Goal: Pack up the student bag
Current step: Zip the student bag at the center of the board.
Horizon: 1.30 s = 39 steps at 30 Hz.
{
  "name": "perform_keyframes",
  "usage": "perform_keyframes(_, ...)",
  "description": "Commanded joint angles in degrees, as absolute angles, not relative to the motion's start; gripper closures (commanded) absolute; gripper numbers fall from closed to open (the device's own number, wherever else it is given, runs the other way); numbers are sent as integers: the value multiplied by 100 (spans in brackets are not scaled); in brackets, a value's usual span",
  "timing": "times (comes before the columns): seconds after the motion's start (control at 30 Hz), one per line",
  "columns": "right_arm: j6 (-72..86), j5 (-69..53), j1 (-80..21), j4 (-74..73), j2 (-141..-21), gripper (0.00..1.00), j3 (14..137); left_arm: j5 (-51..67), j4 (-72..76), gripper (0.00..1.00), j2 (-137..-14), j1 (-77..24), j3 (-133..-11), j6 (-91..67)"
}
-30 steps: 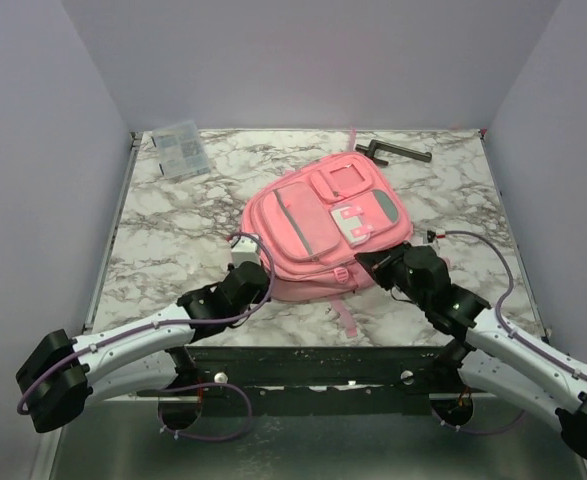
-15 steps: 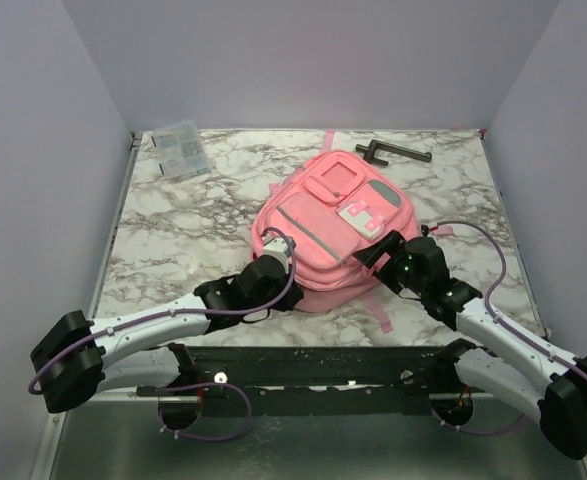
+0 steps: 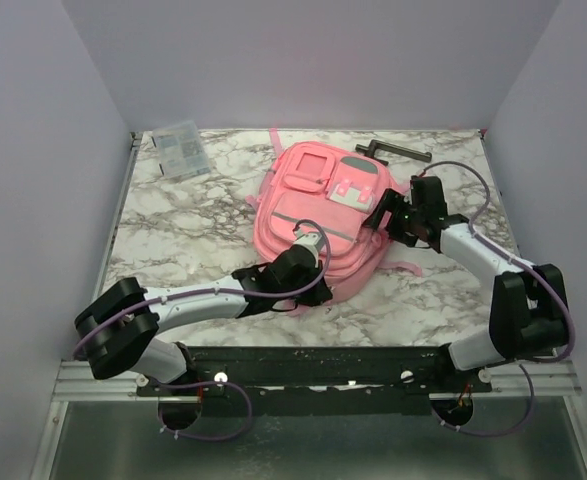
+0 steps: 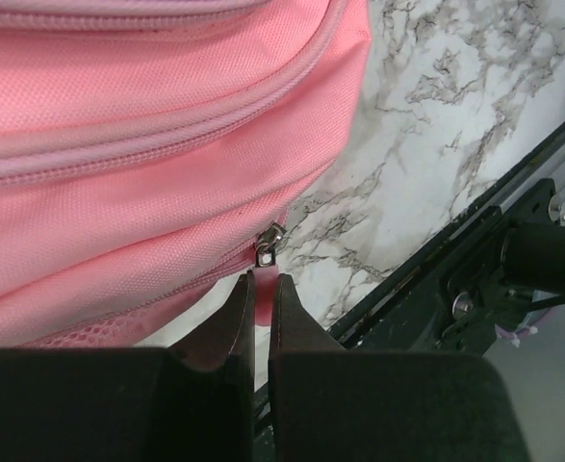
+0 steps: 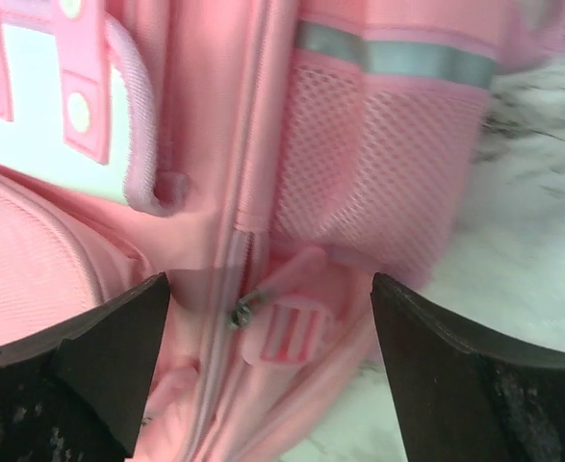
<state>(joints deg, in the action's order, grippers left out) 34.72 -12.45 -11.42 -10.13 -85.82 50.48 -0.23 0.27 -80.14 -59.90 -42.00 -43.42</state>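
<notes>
The student bag (image 3: 313, 195) is a pink backpack lying flat at the table's middle back, with its front pockets facing up. My left gripper (image 3: 318, 285) is at the bag's near edge. In the left wrist view it (image 4: 260, 282) is shut on a pink zipper pull (image 4: 260, 294), just below the metal slider (image 4: 267, 253). My right gripper (image 3: 376, 218) is at the bag's right side. In the right wrist view it (image 5: 272, 322) is open, and a pink striped zipper tab (image 5: 287, 332) lies between the wide-apart fingers, untouched.
A clear plastic box (image 3: 180, 148) lies at the back left corner. A black handled tool (image 3: 393, 150) lies at the back, just right of the bag. The black frame rail (image 4: 475, 260) runs along the table's near edge, close to my left gripper.
The bag has turned roughly in place. Both arms have reached farther out with it. My right gripper has gone from shut to open; the left has stayed shut.
</notes>
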Motion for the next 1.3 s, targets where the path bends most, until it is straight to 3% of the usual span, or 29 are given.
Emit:
perform_keyframes(0.0,3276,49,-1297,-2476,-7896,11,4923,978,378,100,-8142,-5933,-4467,-4248)
perform_keyframes(0.17,3837,-390,-1623,-2855,-6702,9,4243,1277,557,100,-8387,-5933,-4709,-4309)
perform_keyframes(0.37,5440,-1925,-2198,-1741,-5764,15,3220,1269,564,100,-8403,-5948,-4786,-4434)
perform_keyframes(0.47,6290,-1776,-2361,-999,-5523,19,2705,1233,564,100,-8441,-5972,-4836,-4395)
perform_keyframes(0.63,6671,-1296,-2364,-500,-5631,38,2525,1260,550,100,-8561,-6080,-4904,-4330)
perform_keyframes(0.97,6645,-832,-2362,-302,-5861,41,2561,1186,346,100,-8668,-6103,-4955,-4217)
perform_keyframes(1.0,6640,-802,-2368,-257,-5902,46,2551,1151,270,100,-8686,-6108,-4985,-4198)
perform_keyframes(1.2,6603,-148,-2364,-437,-5618,99,2480,248,-632,100,-8585,-6010,-5037,-4152)
perform_keyframes(1.27,6422,-38,-2344,-558,-5545,100,2553,-183,-970,100,-8517,-5924,-5019,-4110)
